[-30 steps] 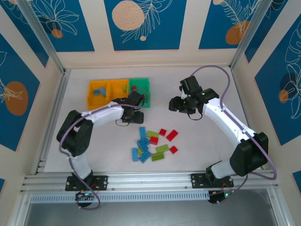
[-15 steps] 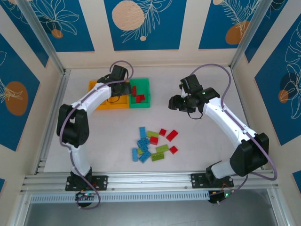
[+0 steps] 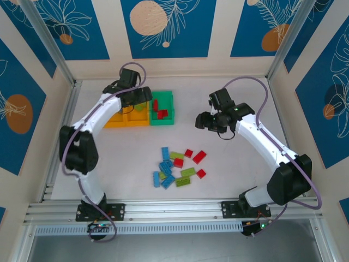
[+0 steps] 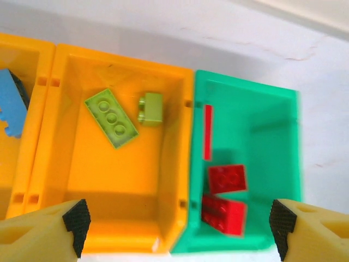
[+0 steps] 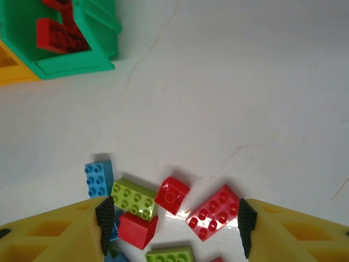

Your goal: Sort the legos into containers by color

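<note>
Away from the loose bricks (image 5: 212, 212) went the left gripper (image 4: 180, 221), open over the orange bin (image 4: 109, 174) holding two green bricks (image 4: 112, 117). The right gripper (image 5: 172, 221) hung open, empty, above the pile.

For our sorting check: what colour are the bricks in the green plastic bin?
Red studded plastic bricks, clearest in the left wrist view.

Loose legos (image 3: 165, 167) lie before the row of containers (image 3: 128, 123).

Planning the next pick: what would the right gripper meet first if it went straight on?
Probably the small red brick just ahead, beside a lime brick; depth is unclear.
</note>
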Controlling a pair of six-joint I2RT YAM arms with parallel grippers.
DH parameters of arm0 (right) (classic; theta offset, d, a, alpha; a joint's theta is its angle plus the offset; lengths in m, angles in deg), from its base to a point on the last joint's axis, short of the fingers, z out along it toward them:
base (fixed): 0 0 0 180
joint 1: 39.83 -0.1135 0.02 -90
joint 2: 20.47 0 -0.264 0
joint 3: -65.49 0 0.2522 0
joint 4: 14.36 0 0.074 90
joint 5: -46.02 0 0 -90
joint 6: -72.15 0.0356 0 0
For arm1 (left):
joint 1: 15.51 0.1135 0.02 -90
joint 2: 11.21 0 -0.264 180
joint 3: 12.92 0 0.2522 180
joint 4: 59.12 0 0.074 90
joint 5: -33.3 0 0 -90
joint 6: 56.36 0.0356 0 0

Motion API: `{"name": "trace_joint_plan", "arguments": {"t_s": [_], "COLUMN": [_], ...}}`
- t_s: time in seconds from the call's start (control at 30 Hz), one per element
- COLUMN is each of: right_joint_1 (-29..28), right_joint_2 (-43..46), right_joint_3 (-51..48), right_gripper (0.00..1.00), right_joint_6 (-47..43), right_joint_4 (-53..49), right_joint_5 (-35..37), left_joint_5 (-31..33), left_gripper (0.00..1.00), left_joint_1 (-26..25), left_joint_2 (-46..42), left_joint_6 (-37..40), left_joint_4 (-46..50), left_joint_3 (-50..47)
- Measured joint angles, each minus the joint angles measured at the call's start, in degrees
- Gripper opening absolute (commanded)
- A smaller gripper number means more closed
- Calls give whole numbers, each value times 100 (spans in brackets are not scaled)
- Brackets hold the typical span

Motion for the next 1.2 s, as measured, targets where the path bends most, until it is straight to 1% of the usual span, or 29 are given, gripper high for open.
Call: {"name": "trace_joint_plan", "arguments": {"t_s": [0.1,0.23,0.33,0.47,0.53,0.6,0.67,0.8,0.93,1.07,1.2], "right_joint_1": [-48,-173,-289,-409,-437,-439,-439,-437,-393,-264,-269], "right_joint_2": [15,-166,-625,-1182,-1384,-1547,-1644,-1698,-1711,-1692,-1241], "right_joint_3": [-422,-894,-1010,-1010,-1010,-1010,-1014,-1156,-1320,-1338,-1158], "right_gripper": [65,65,65,64,63,59,55,52,48,33,31], "right_joint_6": [529,1200,1473,1639,1679,1705,1727,1733,1731,1727,1609], "right_joint_4": [-7,-31,-24,37,37,31,20,24,17,-2,-22], "right_joint_5": [-125,-498,-791,-1036,-1056,-1032,-970,-831,-723,-693,-498], "left_joint_5": [-264,-535,-804,-1329,-1508,-1652,-1794,-2131,-2319,-2378,-2374], "left_gripper": [86,91,100,100,100,100,100,100,100,100,100], "left_joint_1": [-116,-402,-614,-807,-911,-1021,-1104,-1204,-1241,-1257,-1261], "left_joint_2": [-1073,-2238,-2933,-3595,-3751,-3788,-3788,-3788,-3788,-3788,-3788], "left_joint_6": [225,833,1569,2761,3209,3560,3823,4192,4380,4472,4478], "left_joint_4": [-280,-643,-925,-1276,-1335,-1355,-1364,-1480,-1665,-1685,-1707], "left_joint_3": [-638,-1322,-1991,-3112,-3560,-3853,-4000,-4059,-4059,-4059,-4059]}}
